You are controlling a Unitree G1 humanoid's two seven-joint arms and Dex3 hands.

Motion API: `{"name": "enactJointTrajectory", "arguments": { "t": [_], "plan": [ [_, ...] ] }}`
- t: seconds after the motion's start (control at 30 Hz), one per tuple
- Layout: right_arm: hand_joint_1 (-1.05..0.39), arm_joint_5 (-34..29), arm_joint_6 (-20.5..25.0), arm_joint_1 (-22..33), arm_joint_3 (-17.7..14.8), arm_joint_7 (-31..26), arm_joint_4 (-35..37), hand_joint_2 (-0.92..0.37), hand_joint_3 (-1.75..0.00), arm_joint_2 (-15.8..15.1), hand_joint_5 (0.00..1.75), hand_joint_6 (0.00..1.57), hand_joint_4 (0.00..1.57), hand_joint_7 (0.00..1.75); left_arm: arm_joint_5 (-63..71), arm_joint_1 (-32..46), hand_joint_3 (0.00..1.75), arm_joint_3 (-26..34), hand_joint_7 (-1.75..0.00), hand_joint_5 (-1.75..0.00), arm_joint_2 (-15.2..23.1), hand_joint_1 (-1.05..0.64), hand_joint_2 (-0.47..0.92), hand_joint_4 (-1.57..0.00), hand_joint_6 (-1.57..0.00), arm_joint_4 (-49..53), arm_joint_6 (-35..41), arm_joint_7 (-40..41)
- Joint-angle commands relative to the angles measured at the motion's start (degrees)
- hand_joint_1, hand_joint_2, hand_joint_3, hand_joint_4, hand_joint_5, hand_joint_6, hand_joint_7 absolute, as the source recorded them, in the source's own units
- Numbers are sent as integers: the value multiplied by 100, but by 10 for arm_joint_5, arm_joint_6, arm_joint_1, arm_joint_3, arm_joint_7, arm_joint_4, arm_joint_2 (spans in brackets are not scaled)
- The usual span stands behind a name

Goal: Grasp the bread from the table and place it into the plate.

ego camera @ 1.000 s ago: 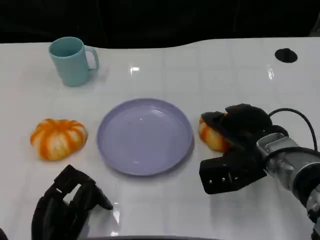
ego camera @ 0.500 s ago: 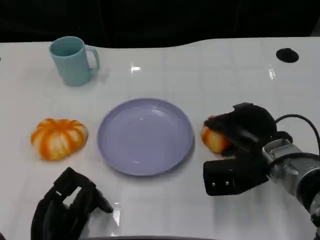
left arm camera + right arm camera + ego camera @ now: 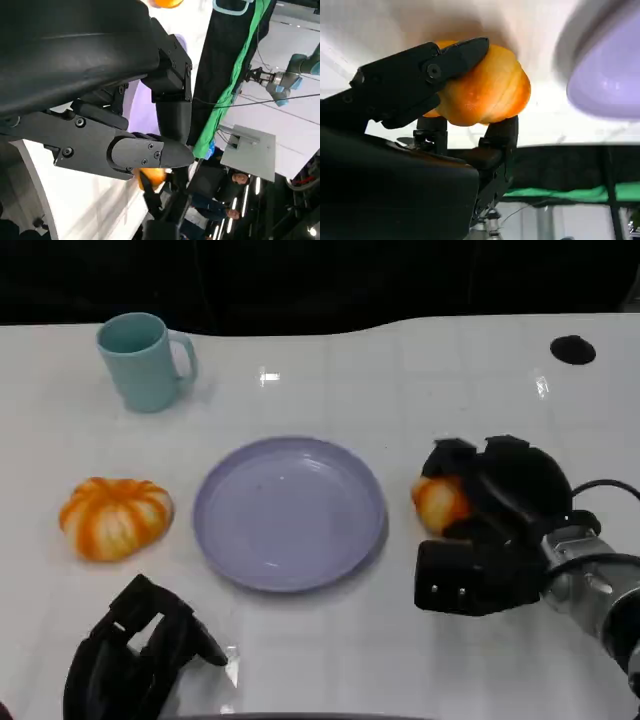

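Note:
A small orange bread roll (image 3: 438, 502) lies just right of the lilac plate (image 3: 290, 512). My right hand (image 3: 495, 498) wraps around the roll from the right and grips it. In the right wrist view black fingers (image 3: 427, 75) clasp the bread roll (image 3: 487, 92) on both sides, with the plate's rim (image 3: 605, 75) close by. I cannot tell whether the roll still touches the table. My left hand (image 3: 140, 652) rests at the near left edge, fingers closed, holding nothing. The left wrist view has my left hand (image 3: 125, 150) with nothing in it.
A larger orange-and-white striped bun (image 3: 115, 517) sits left of the plate. A teal mug (image 3: 145, 360) stands at the far left. A dark round hole (image 3: 572, 350) marks the table's far right. The white tabletop ends at a dark back edge.
My right hand has slid right and its fingers have closed around the bread roll, which shifted slightly right with it. The left hand has stayed put.

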Motion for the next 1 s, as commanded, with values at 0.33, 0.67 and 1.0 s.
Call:
{"name": "enactJointTrajectory", "arguments": {
  "t": [0.33,0.67,1.0],
  "plan": [
    [-12,32,-52,-31,-38,-24,-26,-91,-31,3,175,51,72,173,1,-2,26,1,-152,-175,5,-54,92,-62,-50,3,-7,6],
    [-11,16,-72,-61,-30,-31,-49,-86,-36,37,175,61,79,168,1,-9,29,2,-149,-175,8,-54,92,-61,-50,12,-9,0],
    [-7,5,-59,-95,-9,-32,-38,-67,-69,96,175,69,82,163,1,-4,28,1,-149,-175,6,-54,92,-61,-51,10,-11,0]
  ]
}}
